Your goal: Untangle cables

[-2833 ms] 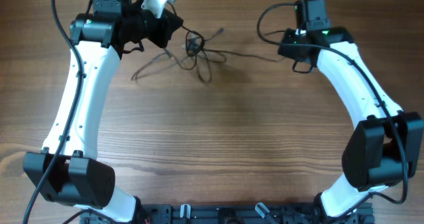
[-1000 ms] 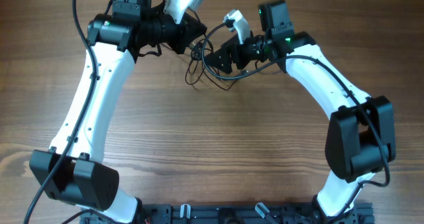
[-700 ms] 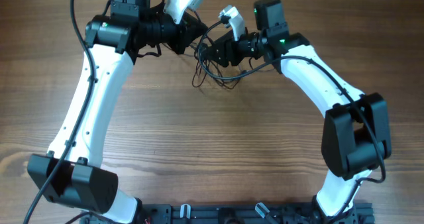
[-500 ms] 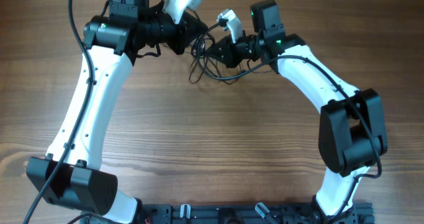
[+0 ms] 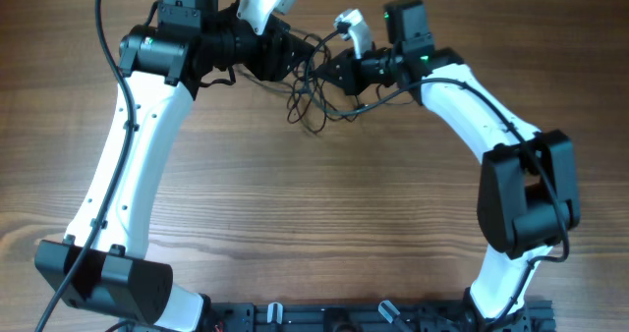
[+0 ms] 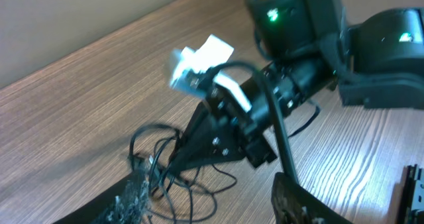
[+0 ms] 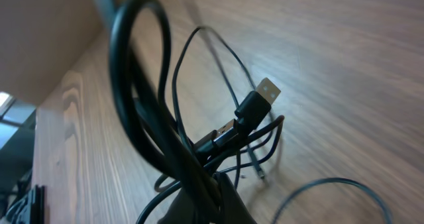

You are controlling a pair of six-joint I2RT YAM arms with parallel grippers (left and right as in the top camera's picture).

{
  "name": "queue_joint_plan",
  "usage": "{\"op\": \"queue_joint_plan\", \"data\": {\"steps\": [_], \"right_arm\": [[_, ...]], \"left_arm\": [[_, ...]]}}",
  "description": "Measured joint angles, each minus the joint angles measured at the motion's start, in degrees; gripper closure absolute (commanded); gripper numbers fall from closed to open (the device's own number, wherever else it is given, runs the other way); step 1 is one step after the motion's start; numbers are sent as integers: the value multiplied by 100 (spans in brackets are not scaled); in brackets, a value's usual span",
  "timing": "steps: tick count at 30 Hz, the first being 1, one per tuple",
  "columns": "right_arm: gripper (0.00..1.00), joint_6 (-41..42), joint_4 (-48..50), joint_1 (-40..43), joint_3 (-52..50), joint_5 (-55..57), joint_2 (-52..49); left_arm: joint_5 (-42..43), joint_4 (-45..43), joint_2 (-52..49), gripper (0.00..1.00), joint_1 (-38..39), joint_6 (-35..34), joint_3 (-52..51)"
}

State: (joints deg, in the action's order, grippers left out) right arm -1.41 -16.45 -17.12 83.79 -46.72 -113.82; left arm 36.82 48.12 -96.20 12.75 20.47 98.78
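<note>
The cables are a tangle of thin black wires above the wooden table between my two arms. My right gripper is shut on a bundle of the cables and holds it off the table. One strand ends in a black plug with a silver tip. My left gripper stands open just left of the tangle. In the left wrist view its fingers are wide apart, with loops of the cables between them. There the right gripper pinches the strands.
The wooden table spreads toward the front. Thicker black arm cables run along the left arm and others along the right arm. A black rail lies at the front edge.
My right gripper closed on the cables and lifted them a little to the right. My left gripper, shut before, has opened and let the strands go.
</note>
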Motion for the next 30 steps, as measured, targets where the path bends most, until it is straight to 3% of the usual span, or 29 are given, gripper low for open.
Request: {"op": "queue_joint_plan", "data": {"steps": [13, 30], "right_arm": [[95, 9, -87, 479, -2, -542, 1268], [95, 11, -238, 468, -2, -1335, 1423]], "left_arm": [[26, 190, -87, 41, 0, 96, 17], [544, 264, -470, 48, 0, 498, 20]]}}
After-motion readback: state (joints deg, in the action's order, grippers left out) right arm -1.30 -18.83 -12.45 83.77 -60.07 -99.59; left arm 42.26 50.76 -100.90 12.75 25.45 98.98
